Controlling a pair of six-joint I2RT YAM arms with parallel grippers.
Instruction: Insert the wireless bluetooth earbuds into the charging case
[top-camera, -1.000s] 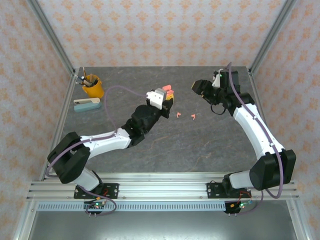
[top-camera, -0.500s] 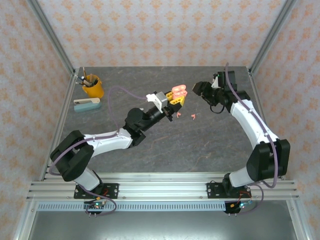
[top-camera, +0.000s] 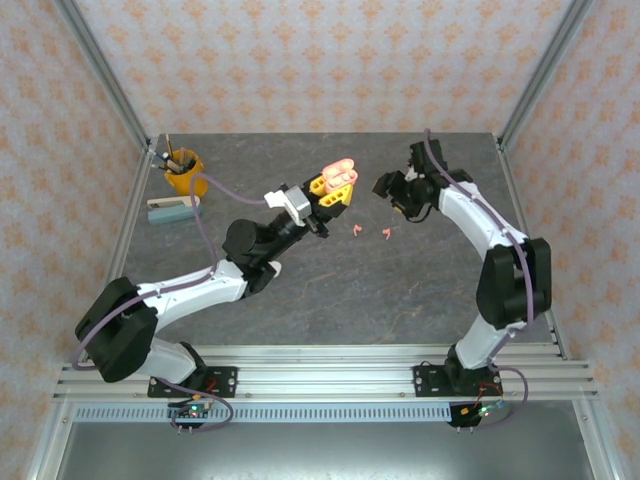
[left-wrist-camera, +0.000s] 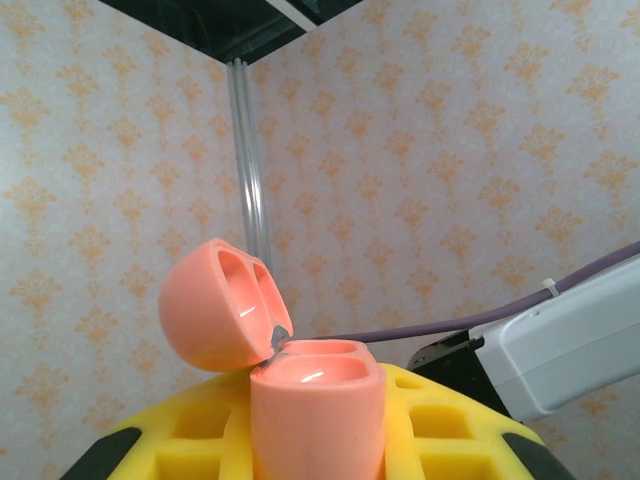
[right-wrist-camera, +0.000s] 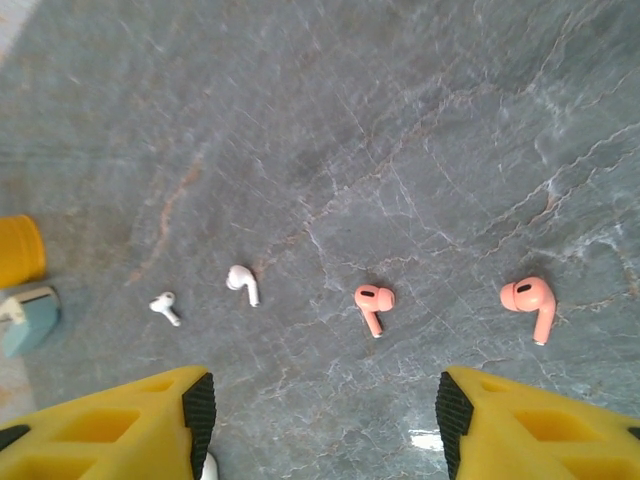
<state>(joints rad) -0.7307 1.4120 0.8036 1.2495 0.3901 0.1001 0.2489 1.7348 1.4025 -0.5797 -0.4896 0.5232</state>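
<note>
My left gripper (top-camera: 328, 192) is shut on the salmon charging case (top-camera: 339, 175) and holds it above the table. In the left wrist view the case (left-wrist-camera: 318, 405) stands upright between the yellow fingers (left-wrist-camera: 455, 425) with its lid (left-wrist-camera: 212, 318) hinged open to the left and both wells empty. My right gripper (right-wrist-camera: 325, 415) hangs open over the table with nothing between its fingers. Ahead of it lie two salmon earbuds (right-wrist-camera: 374, 303) (right-wrist-camera: 530, 302) and two white earbuds (right-wrist-camera: 243, 283) (right-wrist-camera: 165, 305). From above, the salmon earbuds (top-camera: 356, 230) (top-camera: 386, 234) lie just below the right gripper (top-camera: 384, 190).
A yellow cup with pens (top-camera: 185, 172) and a pale teal box (top-camera: 173, 209) sit at the table's far left, also seen as the cup (right-wrist-camera: 20, 250) and box (right-wrist-camera: 25, 318). Aluminium frame posts (top-camera: 105, 80) border the grey stone table (top-camera: 400, 290).
My left arm has raised the open case and turned it upward. The right arm has swung left and tipped its open gripper down over the earbuds.
</note>
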